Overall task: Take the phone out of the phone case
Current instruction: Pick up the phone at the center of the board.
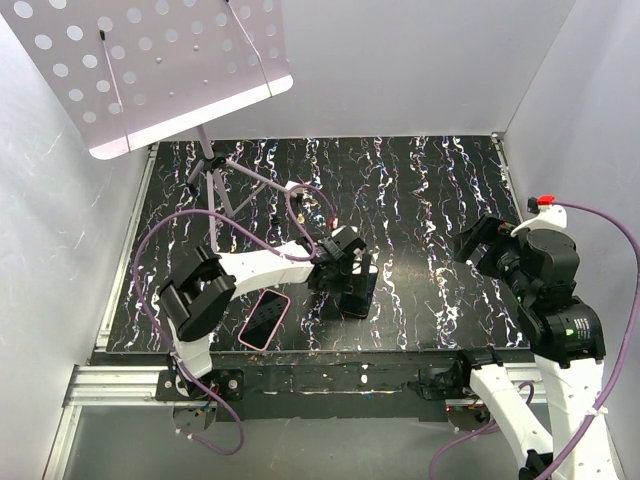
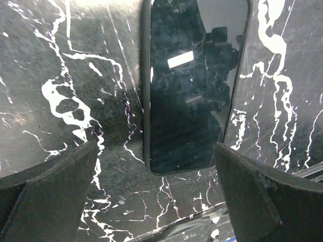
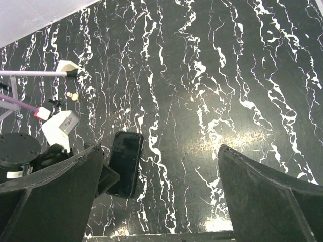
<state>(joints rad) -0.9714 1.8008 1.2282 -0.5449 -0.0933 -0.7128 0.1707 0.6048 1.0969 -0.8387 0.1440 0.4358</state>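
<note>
Left claw (image 2: 155,146) hangs released, fingers (image 2: 50,191) astride the phone (image 2: 194,85), lying screen-up in its dark case (image 2: 146,101) on the surface (image 2: 60,60). Expect stiff, slick, fragile glass; grip the long edges, flex the softer rim. Right claw (image 3: 160,148): released, well apart.

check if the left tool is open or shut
Open: the left tool has its fingers wide apart, either side of the black rectangular phone lying flat.
</note>
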